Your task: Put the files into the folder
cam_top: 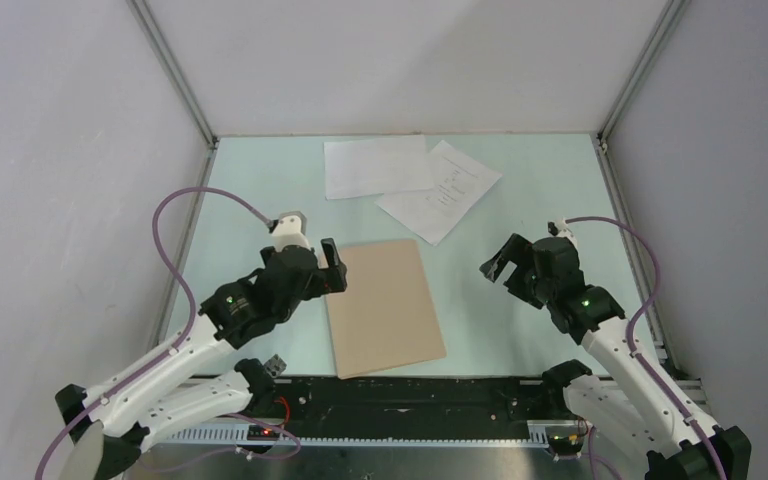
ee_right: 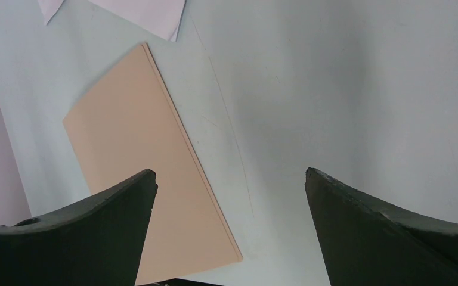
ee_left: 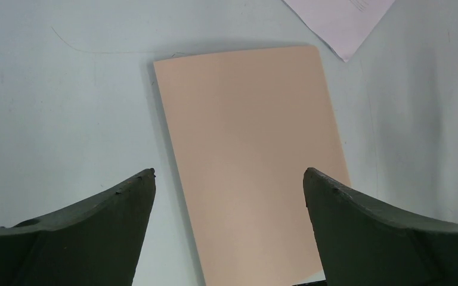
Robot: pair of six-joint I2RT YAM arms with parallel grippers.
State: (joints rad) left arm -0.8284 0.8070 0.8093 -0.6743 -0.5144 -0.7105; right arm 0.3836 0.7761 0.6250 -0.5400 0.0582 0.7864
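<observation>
The left gripper (ee_left: 229,173) and right gripper (ee_right: 229,173) gaped empty, flanking the flat tan cardboard folder (cam_top: 385,305), likely light, stiff, best pinched at an edge.

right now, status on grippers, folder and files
Left gripper open, empty. Right gripper open, empty. Folder shut, flat; files beyond it, untouched. Nothing in the way.

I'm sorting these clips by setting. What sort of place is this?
Probably a robotics lab test cell: a pale green table walled by white panels on aluminium posts, two robot arms mounted at its near edge, a folder and paper sheets laid out.
</observation>
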